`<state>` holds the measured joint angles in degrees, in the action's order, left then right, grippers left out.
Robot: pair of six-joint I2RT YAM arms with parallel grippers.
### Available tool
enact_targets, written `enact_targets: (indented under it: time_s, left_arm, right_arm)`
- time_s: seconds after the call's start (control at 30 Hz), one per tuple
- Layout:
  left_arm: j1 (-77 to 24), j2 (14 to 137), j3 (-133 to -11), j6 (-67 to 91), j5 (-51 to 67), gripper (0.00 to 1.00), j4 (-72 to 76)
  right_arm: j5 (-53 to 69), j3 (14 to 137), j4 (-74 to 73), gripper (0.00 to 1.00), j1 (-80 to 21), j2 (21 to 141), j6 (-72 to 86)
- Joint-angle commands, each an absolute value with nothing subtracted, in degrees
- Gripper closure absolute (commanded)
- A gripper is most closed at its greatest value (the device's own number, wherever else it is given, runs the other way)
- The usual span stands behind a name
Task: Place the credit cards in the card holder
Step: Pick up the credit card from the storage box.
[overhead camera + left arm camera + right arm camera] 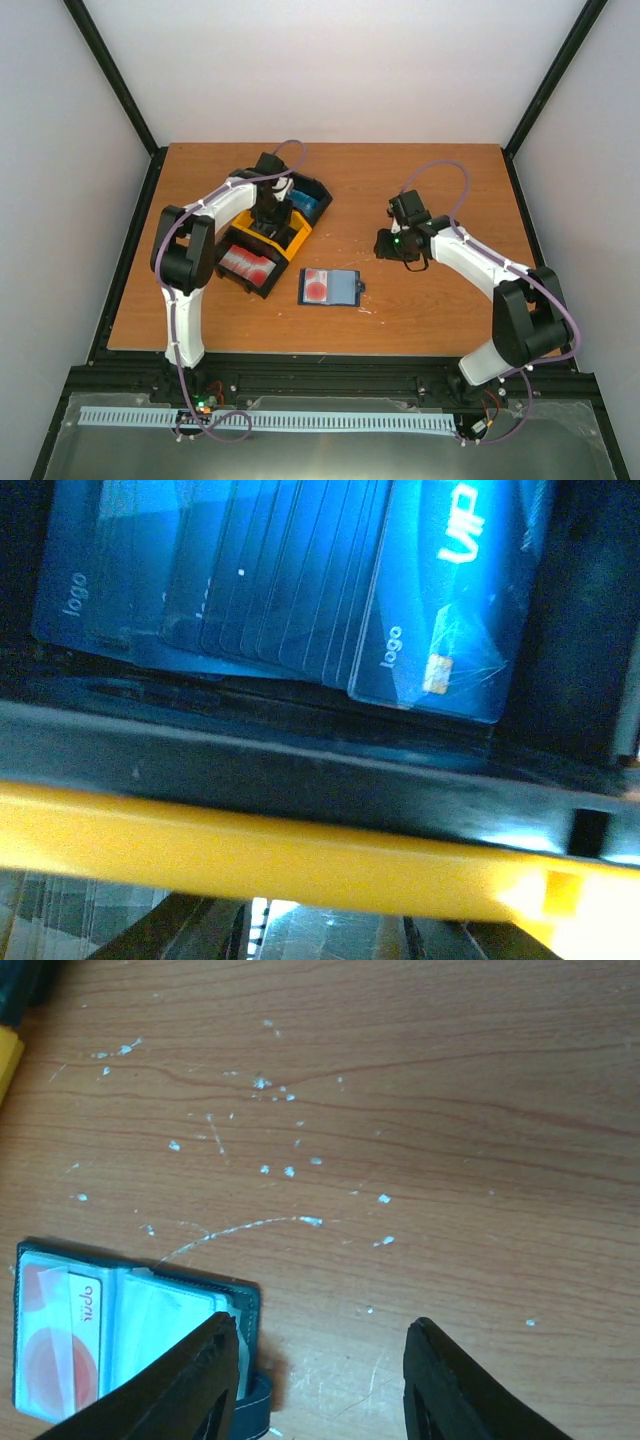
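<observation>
The dark navy card holder [342, 288] lies open on the table, with one red credit card [317, 285] in its left pocket. More red credit cards [247, 265] lie in the near section of the black-and-yellow bin [298, 238]. My left gripper [270, 215] hangs low over the bin's middle section; in the left wrist view its dark fingertips [190, 930] show apart at the bottom edge, holding nothing. My right gripper [385, 245] is open and empty just right of the holder. In the right wrist view [320, 1360] its left finger overlaps the holder's right edge [245, 1310].
A fanned stack of blue cards [300, 580] fills the bin's far section, behind the yellow divider [300, 850]. The holder's closing tab [250, 1405] sticks out at its right side. The wooden table [400, 1110] is scratched, with white flecks.
</observation>
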<state>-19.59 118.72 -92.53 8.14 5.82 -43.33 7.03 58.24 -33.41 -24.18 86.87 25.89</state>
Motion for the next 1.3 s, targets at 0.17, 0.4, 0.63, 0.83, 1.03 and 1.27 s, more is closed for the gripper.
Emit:
enact_targets:
  time_s: [0.17, 0.4, 0.63, 0.83, 1.03, 1.27]
  left_arm:
    - [-18.4, 123.0, -96.3, 4.0, 8.3, 0.55, -46.9]
    - [-18.4, 126.0, -99.1, 3.1, 11.0, 0.69, -49.6]
    - [-18.4, 127.0, -100.0, 2.6, 13.2, 0.74, -51.0]
    - [-18.4, 127.7, -102.6, 3.7, 14.5, 0.69, -52.8]
    - [-18.4, 128.2, -104.4, 6.6, 19.4, 0.72, -55.8]
    - [-18.4, 126.2, -103.1, 7.8, 25.0, 0.80, -55.8]
  right_arm:
    - [7.6, 61.2, -33.2, 0.54, -22.0, 90.5, 24.3]
    - [8.0, 61.8, -32.9, 0.54, -21.4, 92.0, 24.8]
    - [8.4, 62.2, -32.9, 0.55, -21.3, 92.9, 25.0]
    - [15.6, 62.7, -30.8, 0.54, -21.2, 94.6, 22.9]
    - [22.1, 63.7, -29.1, 0.55, -21.5, 97.0, 22.5]
    - [23.7, 64.6, -28.0, 0.55, -22.7, 98.5, 22.5]
